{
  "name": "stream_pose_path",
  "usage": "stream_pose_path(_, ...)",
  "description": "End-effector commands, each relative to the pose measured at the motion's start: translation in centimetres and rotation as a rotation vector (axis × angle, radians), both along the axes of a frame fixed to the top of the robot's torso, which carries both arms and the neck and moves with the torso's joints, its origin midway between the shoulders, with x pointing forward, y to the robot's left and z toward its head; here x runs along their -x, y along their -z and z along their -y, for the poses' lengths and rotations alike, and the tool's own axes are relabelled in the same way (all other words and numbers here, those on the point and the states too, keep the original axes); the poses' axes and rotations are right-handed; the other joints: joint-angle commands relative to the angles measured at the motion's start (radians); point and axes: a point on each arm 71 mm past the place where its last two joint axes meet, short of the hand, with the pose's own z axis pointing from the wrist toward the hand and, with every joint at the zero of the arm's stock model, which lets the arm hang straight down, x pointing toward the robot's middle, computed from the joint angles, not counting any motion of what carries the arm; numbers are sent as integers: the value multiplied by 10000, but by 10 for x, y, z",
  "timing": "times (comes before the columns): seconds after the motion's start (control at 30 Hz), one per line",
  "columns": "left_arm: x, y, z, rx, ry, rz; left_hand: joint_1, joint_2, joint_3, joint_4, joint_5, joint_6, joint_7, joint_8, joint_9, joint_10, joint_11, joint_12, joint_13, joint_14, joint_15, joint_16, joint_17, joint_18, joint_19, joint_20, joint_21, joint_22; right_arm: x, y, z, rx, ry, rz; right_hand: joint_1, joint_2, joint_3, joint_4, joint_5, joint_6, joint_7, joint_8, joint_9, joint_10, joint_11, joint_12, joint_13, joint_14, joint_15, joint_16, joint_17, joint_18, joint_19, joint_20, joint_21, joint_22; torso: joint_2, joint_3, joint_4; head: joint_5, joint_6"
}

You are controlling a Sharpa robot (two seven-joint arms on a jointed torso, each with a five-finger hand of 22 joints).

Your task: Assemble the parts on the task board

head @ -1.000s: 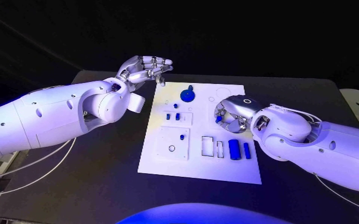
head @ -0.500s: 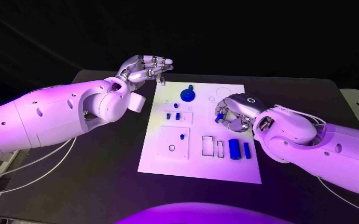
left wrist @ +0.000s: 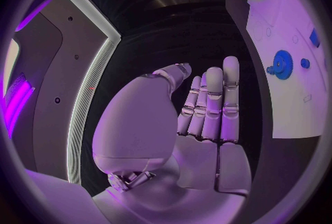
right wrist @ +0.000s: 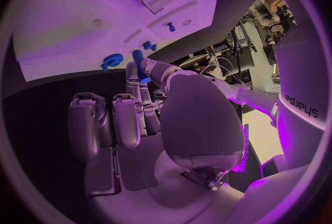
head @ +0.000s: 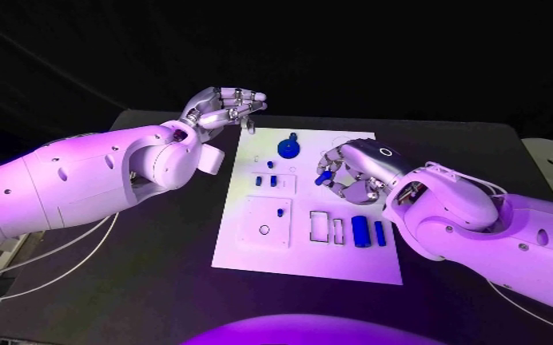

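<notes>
- A small blue part (head: 324,177) is pinched in the fingers (head: 336,171) of the right hand (head: 355,171), right of the frame's centre in the head view, over the right half of the task board (head: 248,245).
- In the right wrist view the same part (right wrist: 138,61) is seen as a short blue peg clamped between thumb and fingertips, with its far end left free.
- The held part's long axis appears to run slantwise, its free end aimed toward the left of the frame and the board's middle; its exact tilt cannot be told.
- The part is judged light and rigid, likely smooth plastic and so somewhat slippery; a pinch across its sides, near the back end, would leave the tip free for insertion.
- The left hand (head: 226,106) is held at the upper left of the frame, off the board's top left corner, fingers held nearly straight together with nothing seen in them.
- A blue gear-like part (head: 288,148) is seated near the board's top edge, and two long blue parts (head: 360,231) lie side by side at lower right, their long axes running up and down the frame.
- Two small blue parts (head: 266,179) stand left of the held part.
- The board rests flat on the black bench (head: 161,281).
</notes>
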Motion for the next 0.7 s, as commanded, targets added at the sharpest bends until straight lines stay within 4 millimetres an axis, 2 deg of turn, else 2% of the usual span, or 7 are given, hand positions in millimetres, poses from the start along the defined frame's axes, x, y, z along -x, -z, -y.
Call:
stream_pose_path(0.03, -1, -1, 3, 118, 168, 51, -75, -6, 56, 16, 20, -93, 26, 3, -12, -50, -8, 45, 17, -77, -12, 51, -13, 150, 8, 64, -53, -13, 4, -2, -14, -561, -277, -188, 2, 41, -17, -62, 25, 119, -18, 134, 261, 29, -3, 40, -4, 462, -66, 15, -16, -106, 522, -55, 6, 2124, -21, 4, -10, 60, 15)
stream_pose_path(0.23, -3, 0, 5, 122, 182, 37, -75, 2, 66, 7, 21, -100, 27, 10, -15, -67, -8, 66, 19, -82, -11, 57, -18, 151, 10, 65, -56, -16, 17, 3, -43, -878, -992, -548, 28, 40, -9, -95, 49, 99, -1, 134, 277, 18, 1, 28, -2, 460, -67, 7, -30, -104, 519, -62, -3, 2123, -50, -8, 27, 130, -29)
stream_pose_path(0.33, -4, 1, 7, 127, 196, 31, -78, 0, 65, 6, 20, -102, 27, 11, -16, -70, -7, 71, 20, -82, -11, 59, -19, 151, 10, 66, -57, -17, 24, 8, -57, -989, -1328, -740, 35, 40, -7, -104, 55, 94, 3, 134, 281, 15, 3, 25, -1, 457, -67, 0, -43, -99, 511, -63, -28, 2115, -56, -10, 20, 184, -38)
stream_pose_path(0.47, -5, 1, 9, 147, 234, 40, -78, 0, 65, 6, 20, -102, 27, 11, -16, -70, -7, 71, 20, -82, -11, 59, -19, 151, 10, 66, -57, -17, 32, 17, -70, -1038, -1647, -1045, 41, 37, -6, -118, 66, 75, 17, 128, 287, 3, 12, 16, -1, 456, -64, -3, -49, -96, 506, -65, -43, 2111, -53, -35, 13, 274, -58)
stream_pose_path(0.7, -6, 1, 12, 164, 272, 45, -85, 0, 65, 6, 18, -104, 26, 16, -18, -76, -7, 84, 21, -84, -10, 62, -22, 151, 11, 67, -58, -19, 37, 37, -82, -867, -1845, -1406, 47, 40, -2, -131, 76, 57, 29, 122, 293, -11, 20, 6, 0, 455, -59, -7, -55, -95, 503, -65, -53, 2109, -51, -15, -11, 383, -85)
